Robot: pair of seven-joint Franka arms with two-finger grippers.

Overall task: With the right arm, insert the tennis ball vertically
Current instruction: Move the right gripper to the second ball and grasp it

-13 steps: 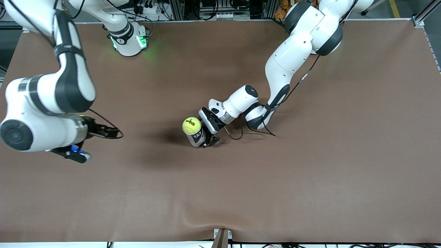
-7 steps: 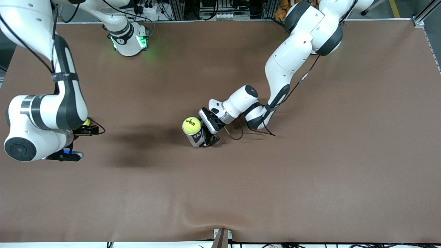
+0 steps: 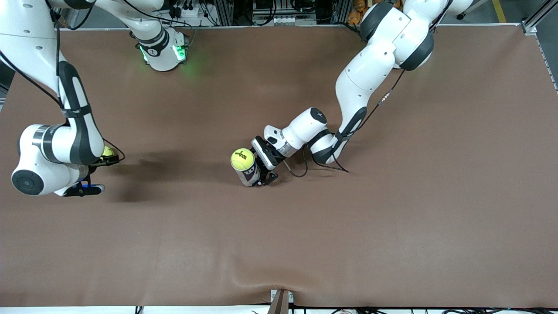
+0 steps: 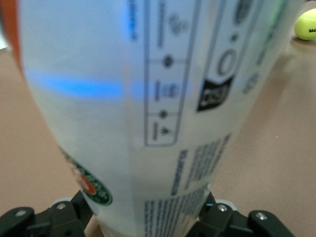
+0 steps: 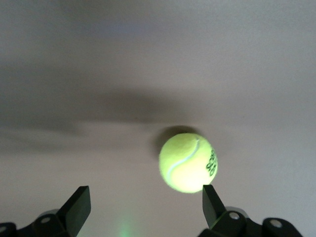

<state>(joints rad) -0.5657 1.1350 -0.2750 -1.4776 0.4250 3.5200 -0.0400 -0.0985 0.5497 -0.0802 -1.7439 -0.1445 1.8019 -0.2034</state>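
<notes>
A clear tennis-ball can [image 3: 249,174] with printed labels stands on the brown table. A yellow tennis ball [image 3: 243,159] sits at its open top. My left gripper [image 3: 264,176] is shut on the can's lower part; the can [image 4: 148,98] fills the left wrist view between the fingers. A second yellow tennis ball [image 3: 107,152] lies on the table toward the right arm's end, mostly hidden by the right arm. My right gripper [image 3: 83,189], with its blue part, hovers over that ball. In the right wrist view the ball [image 5: 187,162] lies just ahead of the open right gripper [image 5: 145,203].
The brown cloth table [image 3: 348,226] has a wrinkle at its near edge by a small bracket [image 3: 281,301]. The right arm's base [image 3: 163,50] glows green at the top. The loose ball also shows far off in the left wrist view [image 4: 307,24].
The right arm has swung toward its own end of the table and lowered over the loose tennis ball. The left arm and the can have not moved.
</notes>
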